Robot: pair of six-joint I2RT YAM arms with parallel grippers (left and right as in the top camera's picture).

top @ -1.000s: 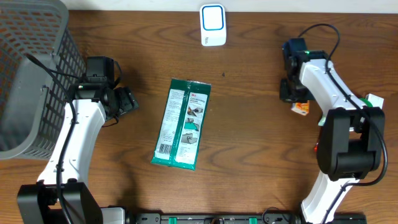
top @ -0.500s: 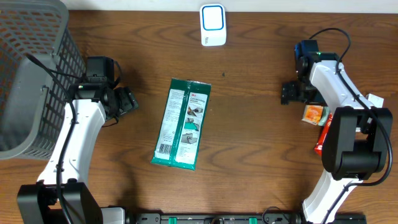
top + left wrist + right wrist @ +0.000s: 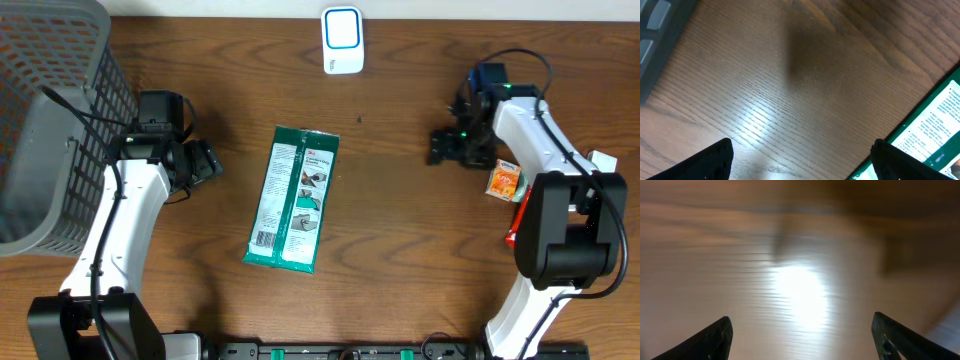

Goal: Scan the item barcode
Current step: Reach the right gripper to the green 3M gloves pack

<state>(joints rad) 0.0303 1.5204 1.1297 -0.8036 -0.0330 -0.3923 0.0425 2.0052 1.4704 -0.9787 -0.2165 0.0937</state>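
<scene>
Since half a second ago the right gripper has shifted left, away from the small orange packet lying near the right edge of the brown wooden table. Overhead, the flat green plastic pack lies mid-table, nearer than the white-and-blue scanner, with the left gripper well to its left. Left wrist: fingers wide apart and empty, pack's corner at right. Right wrist: blurred, fingers wide apart over bare wood.

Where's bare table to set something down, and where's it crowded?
Bare wood: between the green packet and the right gripper, and between packet and white scanner. Crowded: right edge around the orange box; left side by the basket and left gripper.
</scene>
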